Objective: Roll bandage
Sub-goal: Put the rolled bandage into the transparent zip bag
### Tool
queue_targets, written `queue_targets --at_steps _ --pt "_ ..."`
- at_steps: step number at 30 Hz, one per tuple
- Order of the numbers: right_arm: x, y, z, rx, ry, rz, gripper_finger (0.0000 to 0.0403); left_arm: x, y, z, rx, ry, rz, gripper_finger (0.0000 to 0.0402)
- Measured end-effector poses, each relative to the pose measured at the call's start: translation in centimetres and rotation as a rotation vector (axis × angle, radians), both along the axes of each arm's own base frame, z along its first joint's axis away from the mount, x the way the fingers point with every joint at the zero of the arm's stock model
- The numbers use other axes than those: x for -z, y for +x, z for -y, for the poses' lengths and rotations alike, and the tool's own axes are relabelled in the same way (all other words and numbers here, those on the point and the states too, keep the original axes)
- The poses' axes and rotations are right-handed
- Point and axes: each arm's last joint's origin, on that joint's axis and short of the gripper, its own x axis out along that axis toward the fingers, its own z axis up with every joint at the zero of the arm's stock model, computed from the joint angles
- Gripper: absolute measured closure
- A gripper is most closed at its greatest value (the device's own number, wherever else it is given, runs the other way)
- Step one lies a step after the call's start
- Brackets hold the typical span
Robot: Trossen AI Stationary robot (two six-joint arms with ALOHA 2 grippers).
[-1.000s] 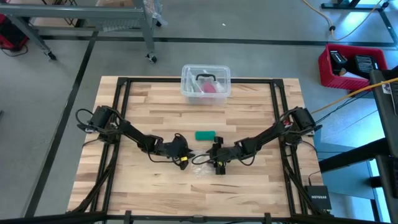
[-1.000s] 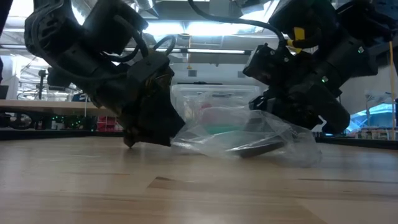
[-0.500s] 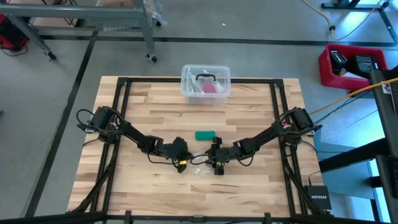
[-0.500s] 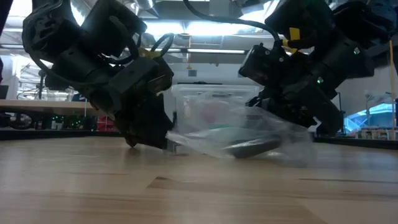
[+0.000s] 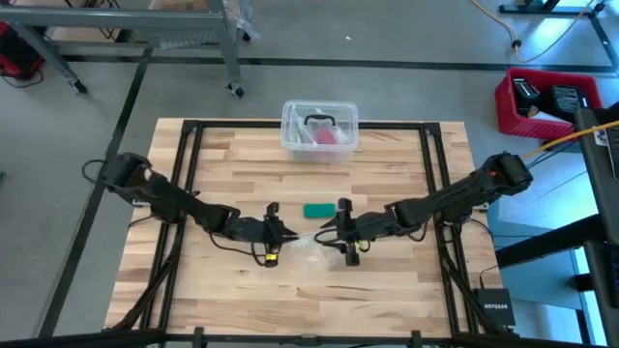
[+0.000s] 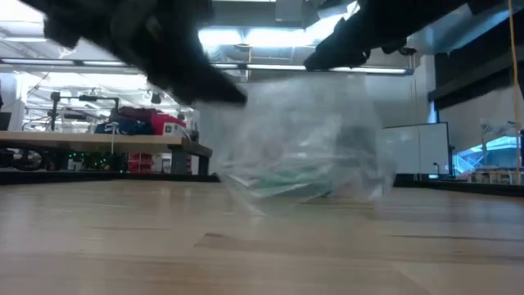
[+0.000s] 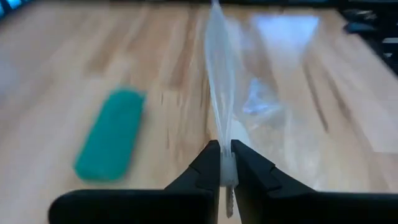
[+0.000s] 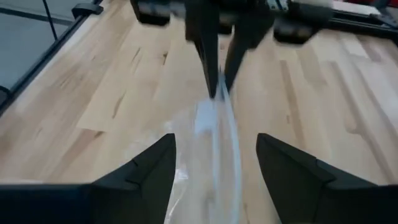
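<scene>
The bandage [image 5: 318, 210], a small teal-green wad, lies on the wooden table just beyond the two grippers; it also shows as the green bandage [image 7: 111, 143] in the left wrist view. A clear plastic bag [image 5: 308, 248] stands between the grippers, and my left gripper [image 7: 225, 163] is shut on it. My right gripper [image 8: 216, 142] faces it from the table's right. It is open, with the bag's film [image 8: 219, 134] running between its spread fingers. Whether the right fingers touch the film I cannot tell. My left gripper pinches a thin upright edge of the clear bag [image 7: 224, 138] between its two fingertips. It comes from the table's left, slanting down. The bag [image 6: 303, 139] hangs below and beyond the fingers, raised and spread, with its lower part [image 6: 270, 195] down at the tabletop.
A clear plastic tub [image 5: 320, 129] holding a pink-red item sits at the table's far edge, in the middle. A black frame [image 5: 189, 174] runs round the tabletop. A red crate [image 5: 546, 101] stands on the floor at the right.
Both grippers have risen from the tabletop. The clear bag, which lay crumpled low on the table between them, has had its upper part drawn up and now stands tall, while its lower part stays by the table. The bandage has not moved.
</scene>
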Motion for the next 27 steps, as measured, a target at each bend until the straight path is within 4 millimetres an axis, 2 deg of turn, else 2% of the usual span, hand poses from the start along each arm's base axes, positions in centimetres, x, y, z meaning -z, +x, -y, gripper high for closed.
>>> queue_targets --at_steps 6,11,16,20,22,27 --pt "-0.9 -0.4 0.1 -0.025 -0.022 0.032 0.0175 -3.8 -0.2 0.7 0.019 0.235 0.04 0.0377" --pt "-1.9 -0.2 -0.1 -0.069 -0.024 0.034 0.0175 -4.9 -0.2 1.1 -0.008 0.368 0.011 0.0376" --pt "-4.2 0.4 -0.1 -0.066 -0.134 0.026 0.0175 -4.9 -0.2 1.0 -0.025 0.366 -0.007 0.0376" --pt "-5.8 0.9 -0.2 -0.06 -0.187 0.046 0.0175 -4.7 -0.3 0.9 -0.084 0.279 -0.012 0.0375" --pt "-5.7 1.2 -0.3 -0.076 -0.194 0.044 0.0175 -4.7 -0.3 0.7 -0.122 0.232 -0.011 0.0375" --pt "-3.8 2.0 -0.6 -0.074 -0.23 -0.025 0.0175 -4.6 -0.3 0.5 -0.146 0.205 -0.01 0.0375"
